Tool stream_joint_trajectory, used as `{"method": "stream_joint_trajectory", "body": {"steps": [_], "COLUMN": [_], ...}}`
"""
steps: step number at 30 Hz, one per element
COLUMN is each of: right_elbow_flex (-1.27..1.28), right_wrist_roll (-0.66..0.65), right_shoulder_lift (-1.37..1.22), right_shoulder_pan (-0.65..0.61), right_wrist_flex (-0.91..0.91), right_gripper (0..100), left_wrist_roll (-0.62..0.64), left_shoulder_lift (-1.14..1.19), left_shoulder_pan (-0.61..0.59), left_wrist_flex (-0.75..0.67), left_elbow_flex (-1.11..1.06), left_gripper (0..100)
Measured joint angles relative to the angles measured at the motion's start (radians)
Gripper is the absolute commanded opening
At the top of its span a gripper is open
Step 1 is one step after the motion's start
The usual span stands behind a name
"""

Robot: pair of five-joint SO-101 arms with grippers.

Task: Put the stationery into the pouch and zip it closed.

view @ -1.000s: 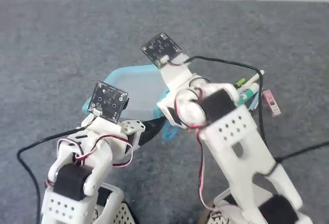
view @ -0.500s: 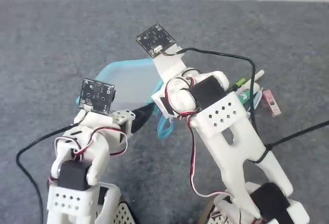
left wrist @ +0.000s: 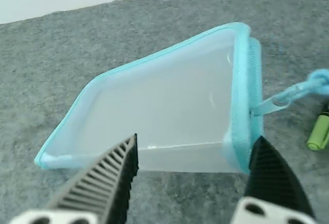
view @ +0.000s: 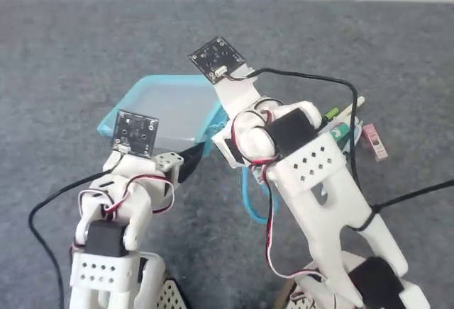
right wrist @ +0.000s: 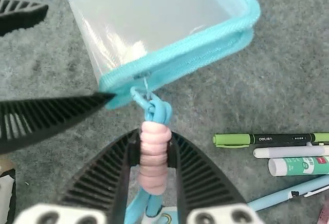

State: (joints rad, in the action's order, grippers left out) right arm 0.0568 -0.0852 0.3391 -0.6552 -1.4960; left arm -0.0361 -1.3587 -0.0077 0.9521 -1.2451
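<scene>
A translucent pouch (view: 167, 110) with turquoise trim lies on the grey carpet and looks empty. A turquoise cord (right wrist: 157, 112) with a pink bead (right wrist: 154, 157) hangs from its zipper slider (right wrist: 139, 80). My right gripper (right wrist: 153, 137) is shut on that pink bead, right at the pouch's corner. My left gripper (left wrist: 193, 157) stands open just in front of the pouch (left wrist: 169, 106), one finger (left wrist: 110, 175) to each side of its near edge. The stationery (view: 342, 126) lies in a bunch to the right: a green-capped pen (right wrist: 267, 140), a white pen (right wrist: 290, 152), a tube (right wrist: 298, 166) and a blue pen (right wrist: 288, 193).
A small pink item (view: 374, 141) lies at the far right of the stationery. The turquoise cord (view: 252, 195) trails toward the arms' bases. Black cables (view: 42, 217) run over the carpet beside both arms. Open carpet (view: 85, 47) spreads behind and left of the pouch.
The right arm has stayed in place with the cord, which now hangs in a longer loop. The pouch has shifted left and straightened. The left arm pulled back slightly.
</scene>
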Motion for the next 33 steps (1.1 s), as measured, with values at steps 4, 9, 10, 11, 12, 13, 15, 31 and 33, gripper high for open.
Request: {"method": "stream_joint_trajectory", "body": {"steps": [4, 9, 10, 11, 12, 13, 15, 31, 33], "right_elbow_flex": [0.002, 0.014, 0.014, 0.014, 0.014, 0.014, 0.014, 0.006, 0.006], "right_wrist_roll": [0.0, -0.014, -0.015, -0.018, -0.018, -0.02, -0.032, -0.092, -0.092], "right_shoulder_lift": [0.005, 0.006, 0.006, 0.006, 0.006, 0.006, 0.006, 0.181, 0.183], "right_shoulder_pan": [0.0, 0.002, 0.008, 0.018, 0.031, 0.043, 0.063, 0.015, -0.026], "right_wrist_flex": [0.0, 0.0, 0.0, 0.0, 0.0, 0.0, 0.0, -0.091, -0.091], "right_gripper": [0.6, 0.6, 0.6, 0.6, 0.6, 0.6, 0.6, 0.6, 0.6], "left_wrist_roll": [0.0, 0.0, 0.0, 0.0, 0.0, 0.0, 0.0, -0.003, -0.003], "left_shoulder_lift": [0.0, 0.0, 0.0, 0.0, 0.0, 0.0, 0.0, 0.009, 0.009], "left_shoulder_pan": [-0.035, -0.044, -0.044, -0.044, -0.044, -0.044, -0.044, -0.052, -0.048], "left_wrist_flex": [0.0, 0.0, 0.0, 0.0, 0.0, 0.0, 0.0, -0.048, -0.048], "left_elbow_flex": [0.0, 0.0, 0.0, 0.0, 0.0, 0.0, 0.0, -0.043, -0.044], "left_gripper": [32, 32, 32, 32, 32, 32, 32, 32, 32]}}
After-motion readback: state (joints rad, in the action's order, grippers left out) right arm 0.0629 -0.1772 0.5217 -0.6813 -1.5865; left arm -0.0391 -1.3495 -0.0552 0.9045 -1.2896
